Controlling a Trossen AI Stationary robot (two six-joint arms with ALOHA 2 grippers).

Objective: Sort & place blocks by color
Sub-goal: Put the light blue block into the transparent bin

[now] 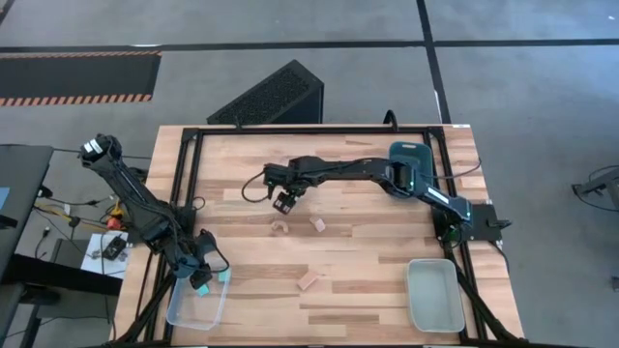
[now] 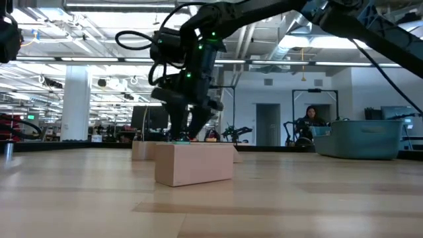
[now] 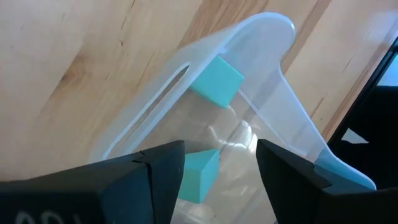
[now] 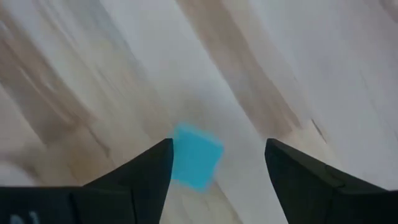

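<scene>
Altogether, counted: two arms, three trays, six blocks.
Left gripper [image 1: 200, 280]: was held over the clear tray [image 1: 182, 311] at the table's near left corner; its fingers were seen spread, with nothing pinched between them.
Teal blocks in clear tray: two were counted, one cube [image 3: 216, 82] lodged at the tray's handle slot, another [image 3: 198, 175] just between the left fingers.
Right gripper [image 1: 284, 201]: was stretched out to the table's middle, fingers parted wide and pointed down.
Teal block on table: one [image 4: 195, 156] was seen lying on the bare wood between the right fingers, not gripped.
Wooden blocks: three were counted on the table [image 1: 368, 271], two [image 1: 280, 227] [image 1: 317, 224] near the right gripper, one [image 1: 309, 280] nearer the front.
Other trays: a grey one [image 1: 433, 294] at near right; a dark teal one [image 1: 410, 155] at far right.
</scene>
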